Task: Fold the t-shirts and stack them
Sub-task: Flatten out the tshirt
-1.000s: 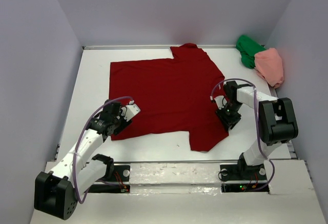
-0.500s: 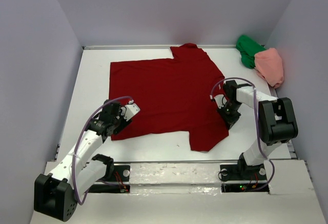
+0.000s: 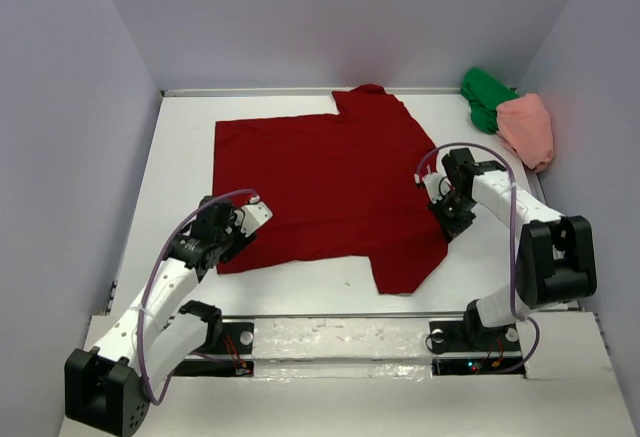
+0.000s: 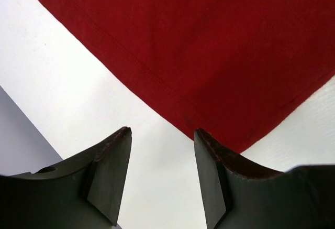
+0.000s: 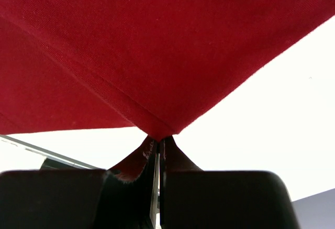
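Note:
The dark red t-shirt (image 3: pixel 320 182) lies spread flat on the white table. My right gripper (image 3: pixel 447 219) is shut on the edge of its near right sleeve; in the right wrist view the cloth (image 5: pixel 157 56) rises from the closed jaws (image 5: pixel 158 142). My left gripper (image 3: pixel 228 245) is open and empty at the shirt's near left hem corner (image 4: pixel 230 134), its fingers just off the cloth. The bright green t-shirt (image 3: pixel 485 97) and the salmon pink t-shirt (image 3: pixel 527 129) lie bunched at the far right corner.
Grey walls close in the white table (image 3: pixel 180 157) on the left, back and right. The arm bases sit on a white rail (image 3: pixel 330 342) at the near edge.
My right gripper has closed on the sleeve edge and lifted it a little. The left arm has barely moved.

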